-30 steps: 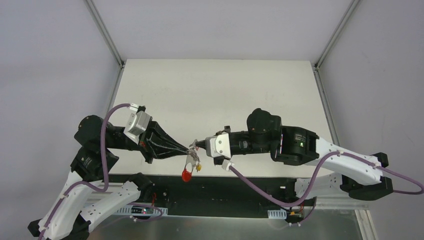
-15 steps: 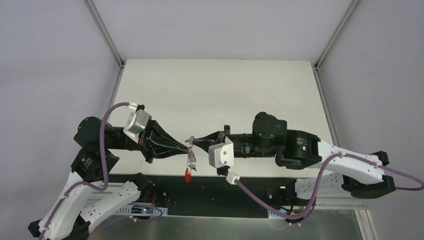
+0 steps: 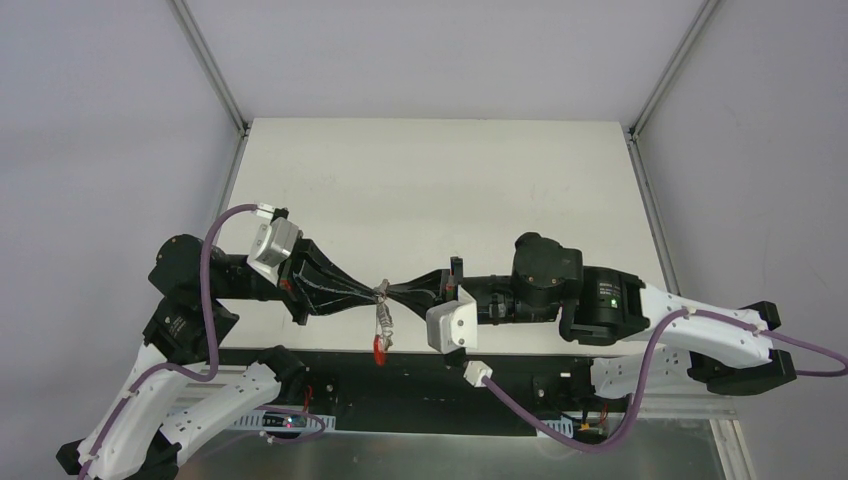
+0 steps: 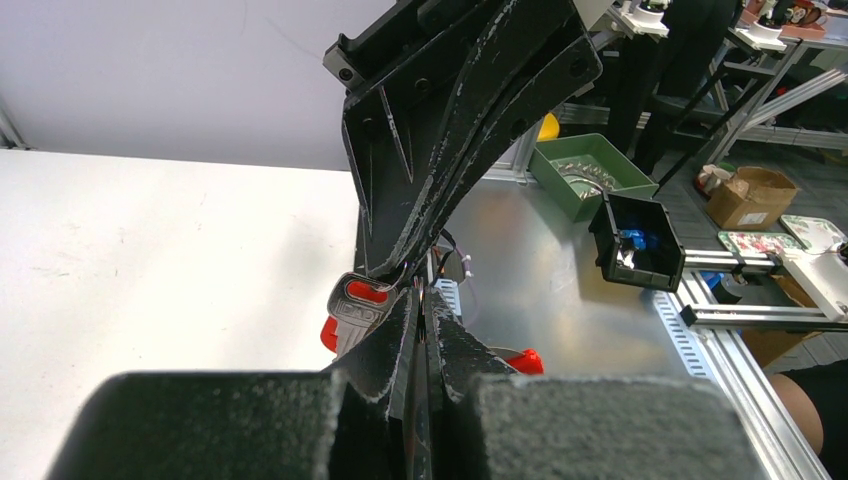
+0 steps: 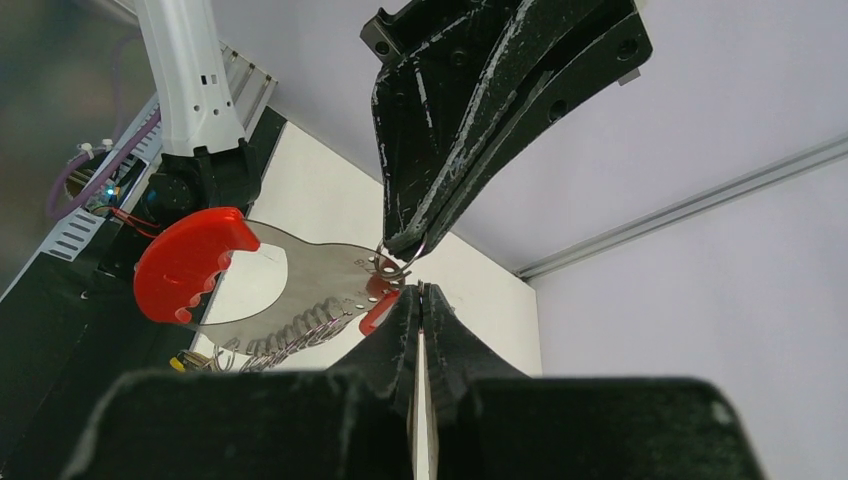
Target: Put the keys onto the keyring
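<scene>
Keys [image 3: 382, 322] hang lengthwise straight down from the keyring [image 5: 401, 262] pinched in the clenched left gripper [image 3: 377, 293], tip to tip with the clenched right gripper [image 3: 391, 294].

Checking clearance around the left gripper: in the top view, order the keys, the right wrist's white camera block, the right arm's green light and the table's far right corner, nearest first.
From the left gripper:
1. keys, hanging just below its tips.
2. white camera block, to its right.
3. green light, farther right.
4. table's far right corner, up and right.
</scene>
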Controlling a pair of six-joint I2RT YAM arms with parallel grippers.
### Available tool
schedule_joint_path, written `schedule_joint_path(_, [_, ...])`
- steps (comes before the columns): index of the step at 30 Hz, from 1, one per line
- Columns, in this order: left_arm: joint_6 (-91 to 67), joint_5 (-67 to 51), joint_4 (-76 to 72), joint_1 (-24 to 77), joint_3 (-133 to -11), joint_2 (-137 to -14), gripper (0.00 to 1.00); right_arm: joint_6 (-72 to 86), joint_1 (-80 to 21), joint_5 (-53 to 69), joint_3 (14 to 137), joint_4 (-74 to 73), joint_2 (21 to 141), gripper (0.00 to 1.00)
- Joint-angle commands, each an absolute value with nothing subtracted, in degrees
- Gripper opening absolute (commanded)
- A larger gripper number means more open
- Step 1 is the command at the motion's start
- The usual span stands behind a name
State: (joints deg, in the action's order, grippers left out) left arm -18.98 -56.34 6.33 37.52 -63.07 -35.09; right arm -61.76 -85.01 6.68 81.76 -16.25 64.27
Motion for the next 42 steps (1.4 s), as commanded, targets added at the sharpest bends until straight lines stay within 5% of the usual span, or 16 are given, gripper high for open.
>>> schedule_joint_path(1, [-19.6,-55.38,2.98,37.71,-63.38,-34.75,0.0,-63.25,-85.73,6.89,81.86,-13.17,62.7,0.0])
schedule_joint_path(42, [-19.61,-55.06,3.23,37.71,-63.39,-34.84,0.0,-65.02,-87.45,7.9,83.48,-12.48,64.81,0.0])
